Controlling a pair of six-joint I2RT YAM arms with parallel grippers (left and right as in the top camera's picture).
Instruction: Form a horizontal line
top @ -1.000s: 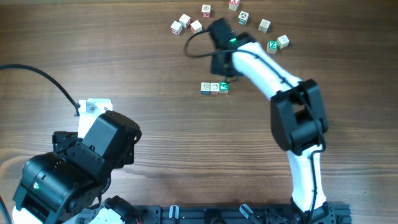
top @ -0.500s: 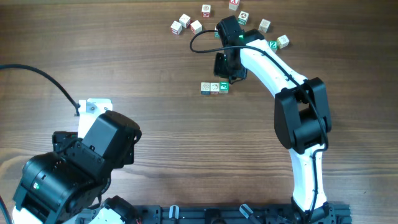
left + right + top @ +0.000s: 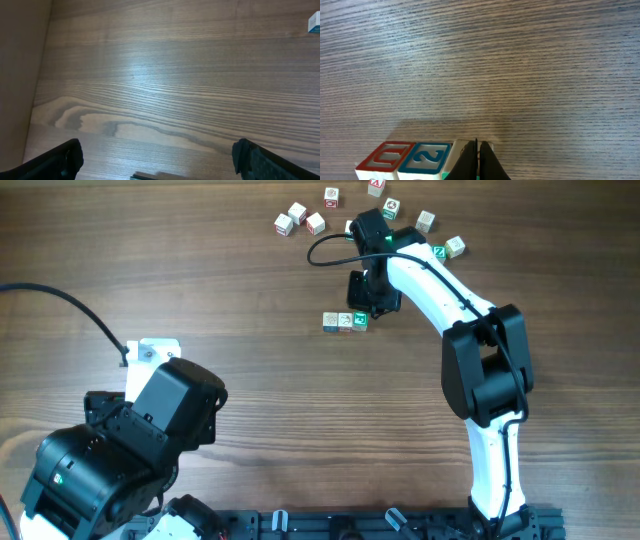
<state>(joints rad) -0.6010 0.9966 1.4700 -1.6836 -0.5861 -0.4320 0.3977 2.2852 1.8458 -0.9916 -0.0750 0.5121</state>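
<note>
The horizontal line (image 3: 345, 321) is a row of three small cubes side by side at the table's middle. Its right end is the green-faced cube (image 3: 360, 321). In the right wrist view the red-printed cube (image 3: 385, 157) and the blue "2" cube (image 3: 425, 157) sit left of a pale cube (image 3: 487, 146) with green showing under my fingers. My right gripper (image 3: 476, 160) is shut and empty, its tips over that end cube; in the overhead view it (image 3: 371, 307) is just up and right of the row. My left gripper (image 3: 160, 162) is open and empty over bare wood.
Several loose letter cubes lie scattered along the far edge, from the left cluster (image 3: 297, 218) to the right pair (image 3: 447, 249). One cube's corner shows in the left wrist view (image 3: 314, 22). A white mount sits on the left arm.
My right arm has moved a little and its shut gripper has come closer to the right end of the row. The three cubes and the left arm have not moved.
</note>
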